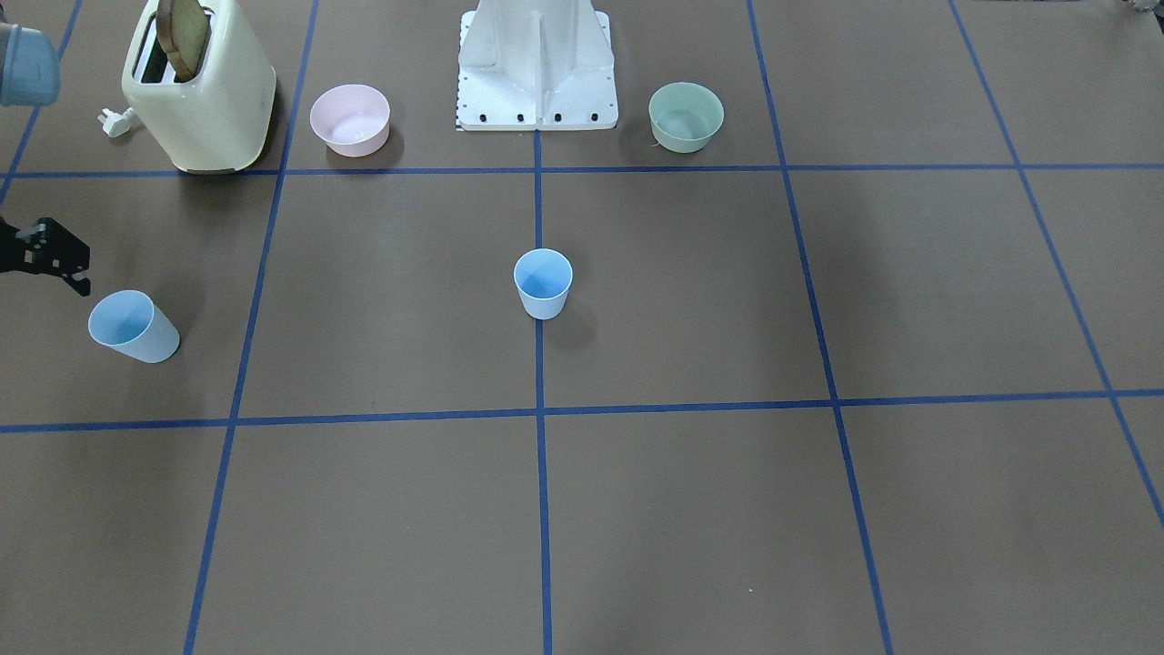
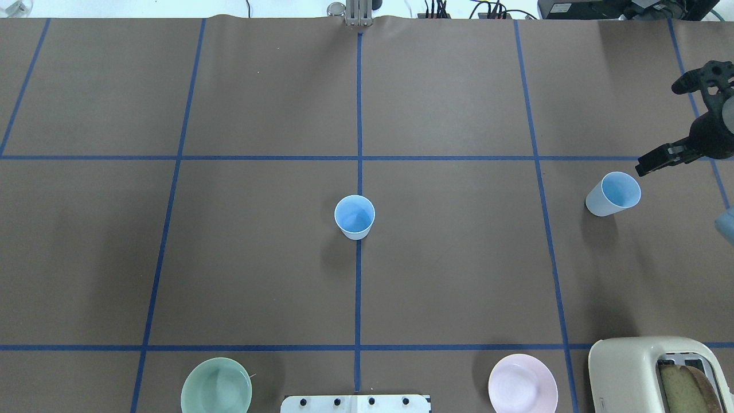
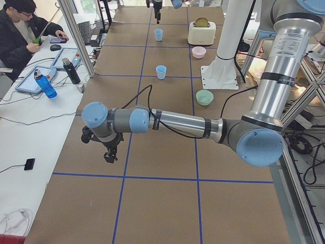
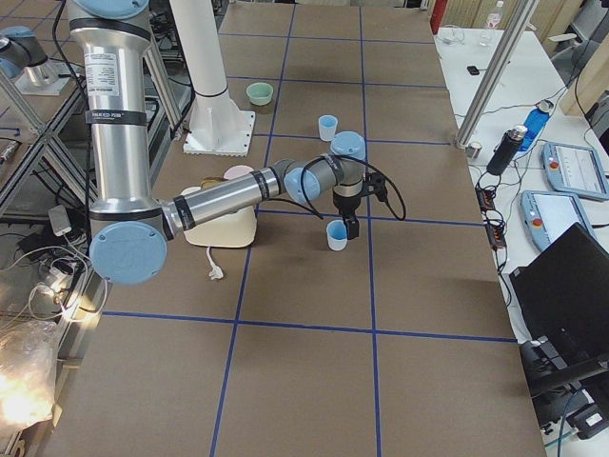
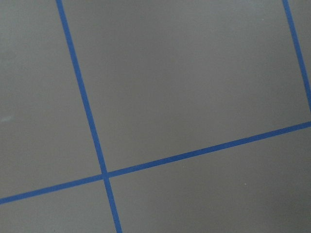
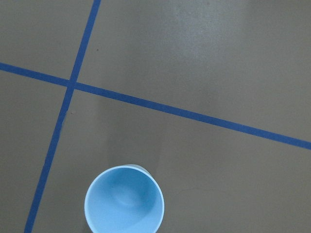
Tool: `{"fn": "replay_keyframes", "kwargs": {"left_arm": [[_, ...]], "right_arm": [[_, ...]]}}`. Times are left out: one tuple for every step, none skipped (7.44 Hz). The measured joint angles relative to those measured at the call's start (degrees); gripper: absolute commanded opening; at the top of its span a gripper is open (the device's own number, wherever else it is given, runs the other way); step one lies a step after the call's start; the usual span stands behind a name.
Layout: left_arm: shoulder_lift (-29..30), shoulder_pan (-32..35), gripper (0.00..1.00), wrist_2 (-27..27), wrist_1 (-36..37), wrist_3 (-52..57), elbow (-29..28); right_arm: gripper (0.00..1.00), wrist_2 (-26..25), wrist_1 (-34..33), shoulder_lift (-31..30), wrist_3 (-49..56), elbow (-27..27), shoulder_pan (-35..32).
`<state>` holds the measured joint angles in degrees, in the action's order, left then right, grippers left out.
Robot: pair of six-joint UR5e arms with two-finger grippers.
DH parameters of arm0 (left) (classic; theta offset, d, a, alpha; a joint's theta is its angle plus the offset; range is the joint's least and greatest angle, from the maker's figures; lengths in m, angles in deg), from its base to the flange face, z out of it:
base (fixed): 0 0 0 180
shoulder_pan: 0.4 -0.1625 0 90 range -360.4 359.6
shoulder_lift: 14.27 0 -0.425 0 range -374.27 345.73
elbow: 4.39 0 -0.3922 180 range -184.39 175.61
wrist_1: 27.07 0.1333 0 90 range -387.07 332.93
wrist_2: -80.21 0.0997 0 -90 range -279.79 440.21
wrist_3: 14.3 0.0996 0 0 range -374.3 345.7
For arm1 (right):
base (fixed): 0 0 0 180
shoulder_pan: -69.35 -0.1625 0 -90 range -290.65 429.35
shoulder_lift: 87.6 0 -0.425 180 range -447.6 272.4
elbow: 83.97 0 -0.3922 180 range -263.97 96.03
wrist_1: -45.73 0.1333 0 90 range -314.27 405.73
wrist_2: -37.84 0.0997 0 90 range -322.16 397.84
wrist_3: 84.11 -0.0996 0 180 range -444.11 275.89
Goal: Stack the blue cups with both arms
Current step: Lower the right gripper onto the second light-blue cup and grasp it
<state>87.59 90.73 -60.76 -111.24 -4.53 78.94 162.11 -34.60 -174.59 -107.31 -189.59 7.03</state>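
Note:
Two pale-blue cups stand upright on the brown table. One cup (image 2: 355, 216) is at the table's centre on a blue tape line. The other cup (image 2: 612, 194) is far to the right, and it also shows at the bottom of the right wrist view (image 6: 124, 206). My right gripper (image 2: 659, 128) hovers just beyond and to the right of that cup, open and empty. My left gripper (image 3: 108, 155) shows only in the exterior left view, high over bare table far from both cups. It is open. The left wrist view shows only table and tape.
A cream toaster (image 2: 654, 373) with a bread slice stands near the robot's base on the right. A pink bowl (image 2: 522, 383) and a mint-green bowl (image 2: 216, 385) flank the white pedestal (image 1: 536, 64). An operator (image 3: 20, 30) sits at a side desk.

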Motion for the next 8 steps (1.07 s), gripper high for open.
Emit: {"fn": "replay_keyframes", "kwargs": {"left_arm": [[-2.7, 0.6, 0.99, 2.1, -3.6, -0.1, -0.3], [-4.2, 0.7, 0.99, 3.3, -5.5, -0.1, -0.4], [-4.9, 0.7, 0.99, 3.8, -6.3, -0.2, -0.4], [-5.0, 0.7, 0.99, 3.9, -6.6, -0.2, -0.4], [-5.1, 0.7, 0.99, 4.0, -6.7, -0.2, -0.3], [-5.1, 0.7, 0.99, 4.0, -6.8, -0.2, -0.2], [-5.1, 0.7, 0.99, 4.0, -6.8, -0.2, -0.2], [-5.1, 0.7, 0.99, 4.0, -6.9, -0.1, -0.1]], "right_arm": [[1.0, 0.0, 0.7, 1.4, 0.0, 2.0, 0.8], [0.97, 0.0, 1.5, 2.0, 0.0, 3.3, 1.3], [0.93, 0.0, 2.0, 2.0, 0.0, 4.0, 1.7], [0.84, 0.0, 2.3, 1.7, 0.1, 4.3, 2.1], [0.83, 0.0, 2.4, 1.3, 0.1, 4.6, 2.3], [0.83, 0.0, 2.7, 1.0, 0.2, 5.2, 2.6], [0.64, -0.1, 4.0, 0.8, 0.5, 6.6, 2.8], [0.15, 0.0, 6.6, 0.8, 0.5, 8.5, 2.9]]}}
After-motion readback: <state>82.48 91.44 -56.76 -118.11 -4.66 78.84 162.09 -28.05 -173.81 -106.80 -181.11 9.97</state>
